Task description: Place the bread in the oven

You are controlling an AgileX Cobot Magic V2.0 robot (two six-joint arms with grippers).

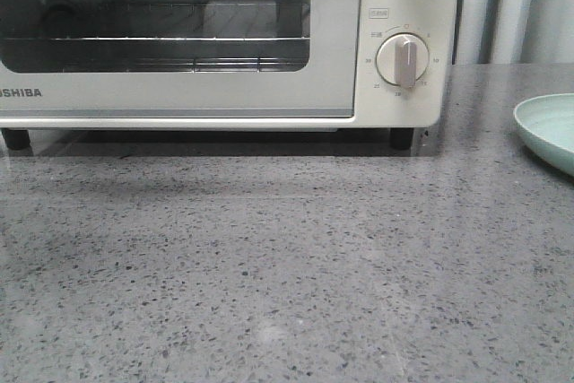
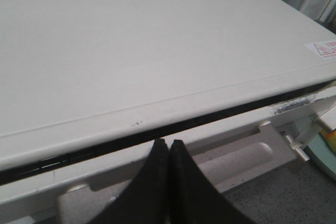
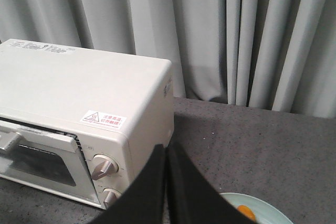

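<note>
The cream-white oven (image 1: 341, 69) stands at the back of the table, its wire rack showing through the door glass. In the wrist views the door top stands slightly out from the oven body (image 3: 79, 82), leaving a dark gap. My left gripper (image 2: 169, 142) is shut on nothing, its tips right by the door's top edge above the handle (image 2: 236, 161). My right gripper (image 3: 167, 149) is shut and empty, held high to the right of the oven. Only an orange sliver of the bread (image 3: 247, 212) shows, lying on a pale green plate (image 3: 273, 216). Neither gripper appears in the front view.
The pale green plate (image 1: 552, 127) sits at the table's right edge, right of the oven. Beige dials (image 1: 402, 58) are on the oven's right panel. Grey curtains (image 3: 236, 35) hang behind. The speckled grey tabletop (image 1: 287, 266) stretches in front of the oven.
</note>
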